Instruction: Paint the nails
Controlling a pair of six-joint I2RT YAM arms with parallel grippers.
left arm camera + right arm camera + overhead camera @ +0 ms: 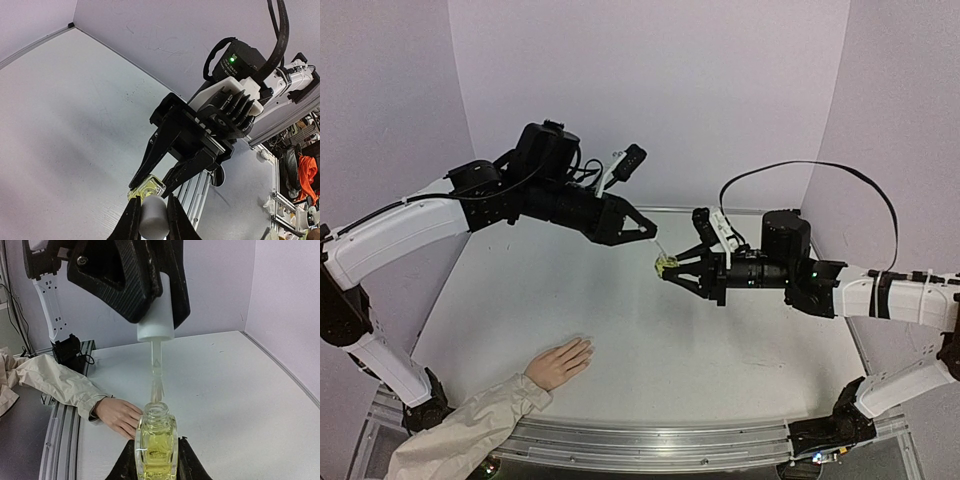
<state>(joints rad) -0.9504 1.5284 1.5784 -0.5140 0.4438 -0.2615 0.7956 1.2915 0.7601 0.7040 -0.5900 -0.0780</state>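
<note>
The left claw [655, 232] is closed tight on a white cap [156, 315]. A thin brush [156, 371] hangs down from the cap. The right claw [670, 268] is closed tight on a small yellow-green bottle [156, 445] and holds it up in the air over the middle of the desk [720, 350]. The brush tip is right at the bottle's open mouth. The nails [587, 348] are on a pale hand [560, 362] that lies flat on the near left part of the desk, well apart from both claws. A beige sleeve [470, 430] covers its arm.
</note>
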